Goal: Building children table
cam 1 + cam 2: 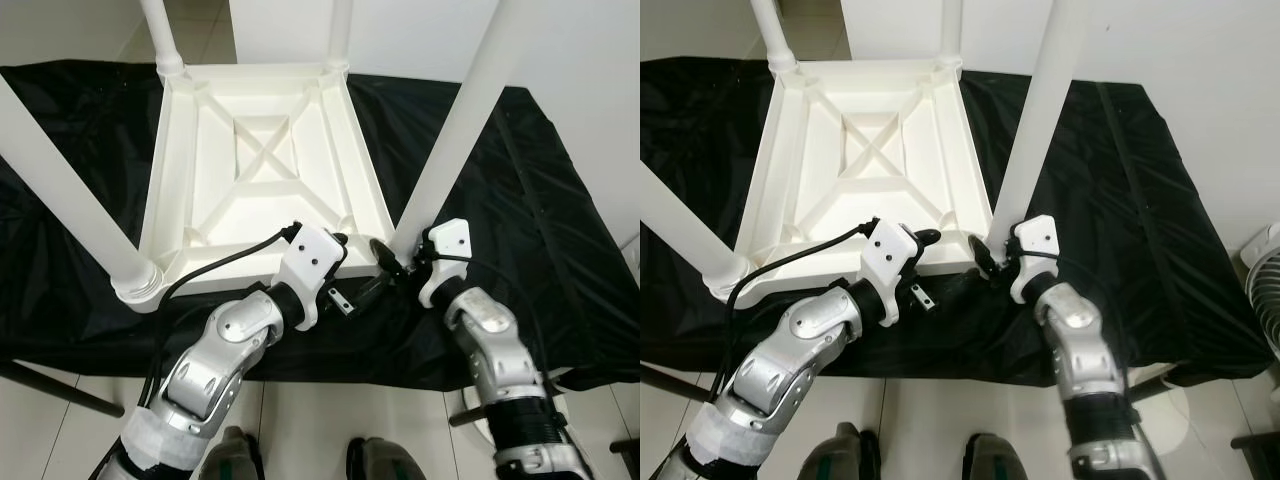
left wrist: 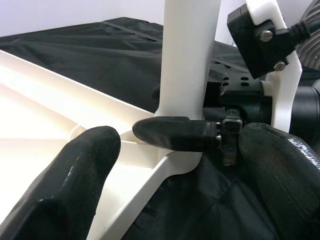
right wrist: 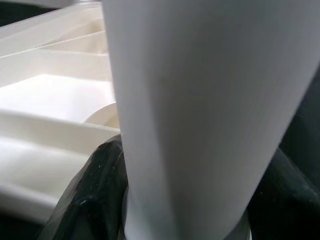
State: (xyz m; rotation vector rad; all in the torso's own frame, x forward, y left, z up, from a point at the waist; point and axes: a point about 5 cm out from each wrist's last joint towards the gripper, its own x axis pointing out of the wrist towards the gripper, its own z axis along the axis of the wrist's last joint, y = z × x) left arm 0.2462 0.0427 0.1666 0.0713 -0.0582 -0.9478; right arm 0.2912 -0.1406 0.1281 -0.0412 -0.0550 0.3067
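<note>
1. Both silver arms reach forward over pale floor tiles to the near edge of a bench draped in crinkled black cloth (image 1: 540, 230); white walls stand behind it.
2. On the cloth lies the white plastic children's table (image 1: 262, 160), upside down, ribbed underside up, its round white legs pointing upward.
3. Right tool (image 1: 392, 262) is closed around the base of the near right-hand leg (image 1: 455, 140), black fingers (image 3: 95, 195) on either side.
4. Left tool (image 1: 345, 245) sits just beside that corner, fingers (image 2: 70, 180) spread wide across the frame edge, gripping nothing.
</note>
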